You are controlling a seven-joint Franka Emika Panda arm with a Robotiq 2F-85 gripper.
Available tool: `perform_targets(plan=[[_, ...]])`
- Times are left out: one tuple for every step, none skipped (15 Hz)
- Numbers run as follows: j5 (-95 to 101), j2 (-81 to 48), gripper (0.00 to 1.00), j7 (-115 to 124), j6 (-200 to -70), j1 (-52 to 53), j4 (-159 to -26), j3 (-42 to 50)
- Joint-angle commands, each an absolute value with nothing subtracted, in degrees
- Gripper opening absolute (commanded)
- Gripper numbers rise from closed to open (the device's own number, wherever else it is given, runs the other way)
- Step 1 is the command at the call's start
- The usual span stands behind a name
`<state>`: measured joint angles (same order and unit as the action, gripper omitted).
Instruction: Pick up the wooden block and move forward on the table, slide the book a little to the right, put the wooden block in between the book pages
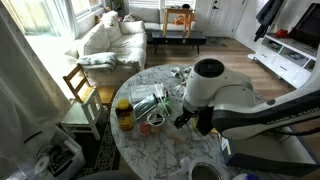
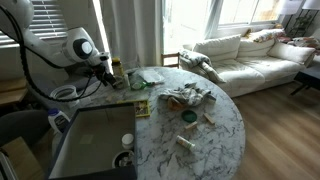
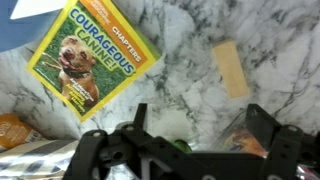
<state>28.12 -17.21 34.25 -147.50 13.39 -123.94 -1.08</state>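
In the wrist view the book [image 3: 90,55], yellow-covered with a dog picture, lies closed on the marble table [image 3: 175,70] at the upper left. The pale wooden block [image 3: 230,68] lies flat on the marble to its right, apart from the book. My gripper [image 3: 200,120] hovers above the table nearer than both, open, with nothing between its fingers [image 3: 140,115]. In an exterior view the book [image 2: 141,103] lies near the table's left part, with the gripper [image 2: 108,74] beyond it by the edge. I cannot pick out the block in the exterior views.
A dark grey tray [image 2: 90,140] lies at the table's near left. Crumpled packets [image 2: 187,97], a green lid [image 2: 188,117] and a jar [image 1: 124,113] stand on the marble. A snack packet [image 3: 245,140] lies under my right finger. A wooden chair [image 1: 82,85] stands beside the table.
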Motion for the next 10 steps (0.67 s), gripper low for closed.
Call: perform_targets(plan=[[21.4, -20.6, 1.0, 21.6, -150.6, 11.5, -123.2, -3.0], [19.3, -21.2, 1.0, 18.3, -150.6, 11.1, -122.9, -3.5], [17.1, -21.8, 1.0, 15.1, -149.8, 10.6, -122.6, -4.0], [15.5, -22.4, 1.0, 12.6, -149.4, 10.3, -122.2, -4.4], [14.0, -22.9, 1.0, 10.3, -149.0, 9.9, -121.8, -4.7], [12.2, -23.4, 1.0, 7.7, -148.8, 9.5, -121.4, -5.3], [11.0, -23.9, 1.0, 5.6, -148.8, 9.1, -121.1, -5.7], [9.9, -24.4, 1.0, 3.6, -148.5, 8.8, -120.7, -6.1], [9.0, -24.9, 1.0, 2.1, -148.4, 8.6, -120.3, -6.4], [8.4, -25.6, 1.0, 0.6, -148.8, 8.4, -119.9, -6.6]])
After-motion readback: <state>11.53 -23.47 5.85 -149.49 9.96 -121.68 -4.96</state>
